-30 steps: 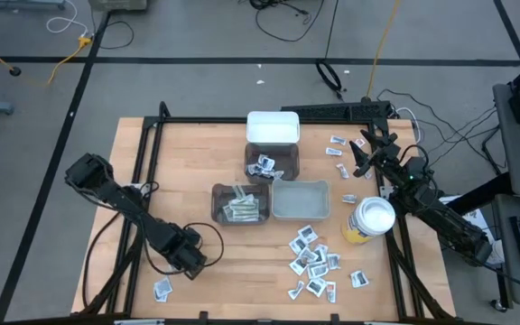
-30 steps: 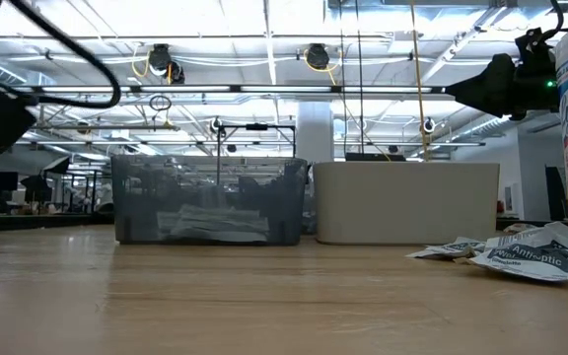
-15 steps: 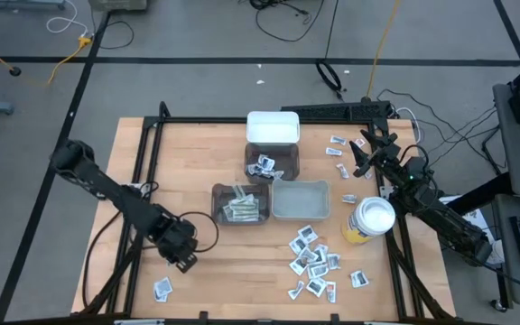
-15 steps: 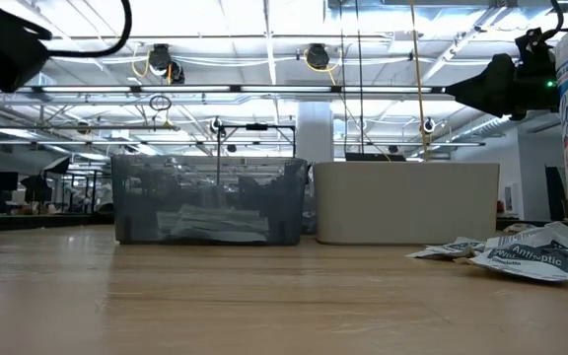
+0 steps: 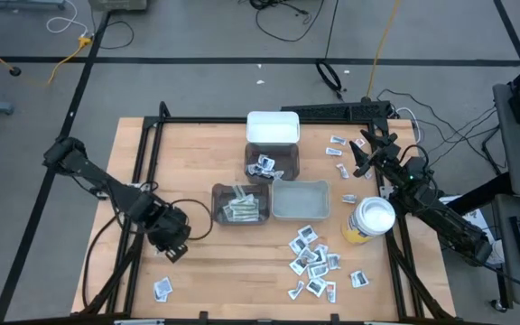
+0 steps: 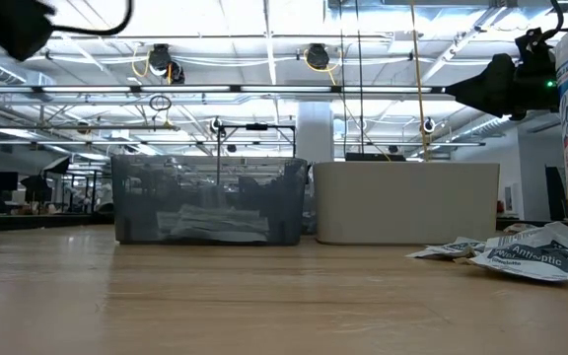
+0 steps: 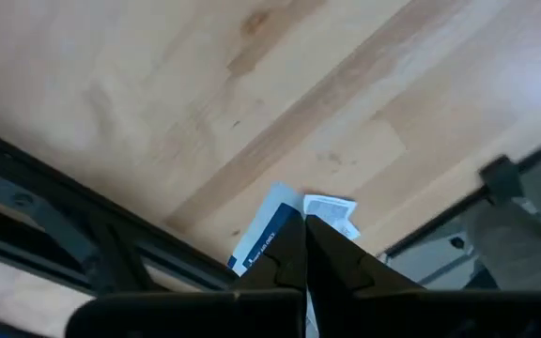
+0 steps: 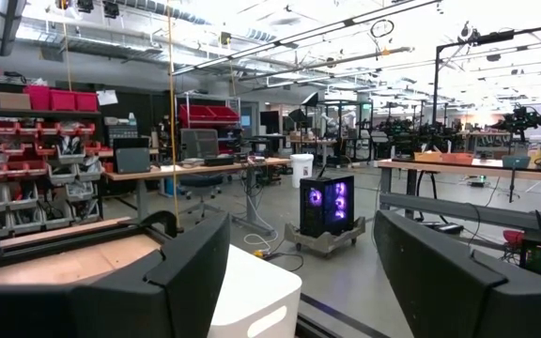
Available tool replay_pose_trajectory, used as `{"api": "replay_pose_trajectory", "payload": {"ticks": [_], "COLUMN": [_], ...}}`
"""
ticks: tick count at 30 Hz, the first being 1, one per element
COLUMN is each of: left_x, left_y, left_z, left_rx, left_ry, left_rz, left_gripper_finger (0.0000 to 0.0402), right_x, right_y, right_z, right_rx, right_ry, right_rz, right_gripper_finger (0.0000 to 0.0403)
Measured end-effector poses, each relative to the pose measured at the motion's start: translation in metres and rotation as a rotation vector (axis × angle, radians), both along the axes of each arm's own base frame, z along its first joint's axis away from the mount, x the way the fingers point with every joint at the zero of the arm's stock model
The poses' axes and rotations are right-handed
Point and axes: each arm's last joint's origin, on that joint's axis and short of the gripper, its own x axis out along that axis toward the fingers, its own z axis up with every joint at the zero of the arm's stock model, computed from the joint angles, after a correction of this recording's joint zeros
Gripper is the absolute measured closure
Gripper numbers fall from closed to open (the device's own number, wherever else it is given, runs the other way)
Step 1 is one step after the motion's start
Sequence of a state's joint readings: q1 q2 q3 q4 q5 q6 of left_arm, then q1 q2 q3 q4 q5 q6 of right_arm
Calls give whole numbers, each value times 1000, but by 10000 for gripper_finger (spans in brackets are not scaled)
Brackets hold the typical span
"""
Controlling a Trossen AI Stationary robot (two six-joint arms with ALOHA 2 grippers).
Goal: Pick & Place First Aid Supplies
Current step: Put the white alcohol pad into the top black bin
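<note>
My left gripper [image 5: 173,249] hangs above the table's near left part, pointing steeply down, shut on a small first aid packet [image 7: 267,233] with a blue and white face. Another packet [image 5: 162,289] lies flat near the table's near edge. A heap of white sachets [image 5: 314,262] lies at the near right, and more packets [image 5: 339,153] lie at the far right. My right gripper [image 8: 299,263] waits open at the table's far right [image 5: 366,153], with nothing between its fingers. My left gripper pinches the packet between its two fingertips [image 7: 289,252], coming at it from above. The packet's blue and white end [image 7: 261,235] sticks out past the fingertips, lifted clear of the table. Whether the white printed piece [image 7: 332,211] belongs to it, I cannot tell.
Mid-table stand a dark bin with strip wrappers [image 5: 239,204], a dark bin with packets [image 5: 267,164], a clear bin [image 5: 301,199] and a white bin [image 5: 273,127]. A yellow canister with a white lid [image 5: 368,221] stands at the right. Black frame rails [image 5: 143,153] edge the table.
My left gripper has risen from the table and drifted toward the left and far edges, staying shut. In the low view it has climbed almost out of the picture's top. The packet near the near edge has stayed where it was.
</note>
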State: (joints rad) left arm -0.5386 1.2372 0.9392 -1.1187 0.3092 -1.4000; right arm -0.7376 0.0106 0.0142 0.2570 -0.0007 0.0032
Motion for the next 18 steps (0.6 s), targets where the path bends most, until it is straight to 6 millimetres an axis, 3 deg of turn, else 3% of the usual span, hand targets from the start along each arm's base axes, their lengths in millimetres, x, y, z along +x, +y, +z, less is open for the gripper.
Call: {"api": "replay_pose_trajectory", "payload": {"ticks": [9,18], "left_x": [53,121], "left_y": [49,118], "left_z": [29,50], "left_rx": [48,89], "left_ry": [-75,-134], "left_rz": [-55,-117], "left_gripper_finger": [401,401], "right_x": [0,0], "right_y": [0,0], "right_z": [0,0], "right_rx": [0,0], "right_ry": [0,0], "right_rz": [0,0], "right_gripper_finger": [140,140]}}
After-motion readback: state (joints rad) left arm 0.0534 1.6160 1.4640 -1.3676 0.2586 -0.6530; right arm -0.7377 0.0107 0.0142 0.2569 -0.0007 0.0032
